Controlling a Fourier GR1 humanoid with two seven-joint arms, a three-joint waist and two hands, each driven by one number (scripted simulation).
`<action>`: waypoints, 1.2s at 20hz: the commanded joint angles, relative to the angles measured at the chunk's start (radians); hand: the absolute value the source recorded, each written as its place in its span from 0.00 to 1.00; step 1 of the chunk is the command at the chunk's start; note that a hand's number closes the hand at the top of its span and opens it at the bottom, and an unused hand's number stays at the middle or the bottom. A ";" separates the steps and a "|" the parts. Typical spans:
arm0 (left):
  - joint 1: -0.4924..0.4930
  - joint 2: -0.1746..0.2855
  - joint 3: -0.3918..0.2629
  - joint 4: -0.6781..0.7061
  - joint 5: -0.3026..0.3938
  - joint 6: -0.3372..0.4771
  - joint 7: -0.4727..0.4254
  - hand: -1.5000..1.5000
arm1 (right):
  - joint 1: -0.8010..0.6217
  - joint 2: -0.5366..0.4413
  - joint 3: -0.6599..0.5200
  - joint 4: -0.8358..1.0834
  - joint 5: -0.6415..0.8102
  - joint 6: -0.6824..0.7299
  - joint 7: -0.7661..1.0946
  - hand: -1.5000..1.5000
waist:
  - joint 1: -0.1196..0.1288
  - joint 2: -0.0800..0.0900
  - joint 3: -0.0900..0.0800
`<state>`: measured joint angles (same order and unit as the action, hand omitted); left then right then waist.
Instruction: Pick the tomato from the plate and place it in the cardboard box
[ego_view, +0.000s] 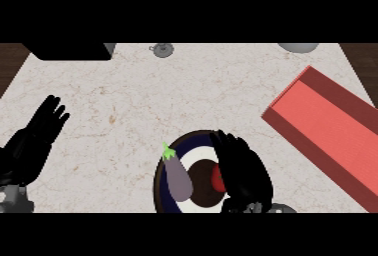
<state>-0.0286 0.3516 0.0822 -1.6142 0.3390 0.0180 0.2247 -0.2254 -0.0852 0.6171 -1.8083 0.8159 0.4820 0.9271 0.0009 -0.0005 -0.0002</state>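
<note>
Two things lie on the round plate (188, 140), the nearest container, ringed in dark blue and white with a dark centre: a purple eggplant (177, 180) and the tomato (217, 180). The eggplant lies to the left of the right hand (244, 170), lengthwise on the plate's left half, its green stem pointing away over the rim. The tomato sits at the plate's middle, just beside the eggplant and almost wholly under the right hand, so only a red sliver shows at that hand's left edge. The right hand reaches up from the lower edge and covers the plate's right half; whether it has closed on the tomato or only hovers above it cannot be told. Well to the left of it, the left hand (33, 140) rests on the pale marbled counter (148, 100) near the left edge, spread wide with its fingers straight and pointing away, holding nothing. Right of the right hand and further off lies the red box (284, 128), long and shallow, set slantwise, with nothing visible inside it. Farthest away, along the counter's back edge, stand a black block (70, 51) at the far left, a small grey item (162, 49) beside it that is too small to name, and a grey rounded object (299, 47) beyond the box, cut off by the edge.
</note>
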 joint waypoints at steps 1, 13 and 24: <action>-0.013 -0.027 -0.004 0.040 -0.022 -0.017 -0.029 0.50 | -0.071 0.052 -0.049 0.110 0.008 0.065 0.040 0.00 | 0.002 0.001 0.000; 0.048 -0.054 0.029 -0.142 -0.043 -0.014 0.082 0.50 | 0.020 0.084 0.055 0.140 0.060 0.001 0.065 0.00 | 0.005 -0.001 0.000; 0.002 -0.062 0.102 0.009 -0.048 -0.114 0.010 0.50 | 0.017 0.075 -0.069 0.333 0.154 -0.091 -0.170 0.00 | 0.002 0.001 0.000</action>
<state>-0.0215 0.2785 0.1486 -1.6466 0.2746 -0.0464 0.2605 -0.1928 -0.0174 0.5808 -1.5655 0.9477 0.4480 0.8272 0.0020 -0.0002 0.0000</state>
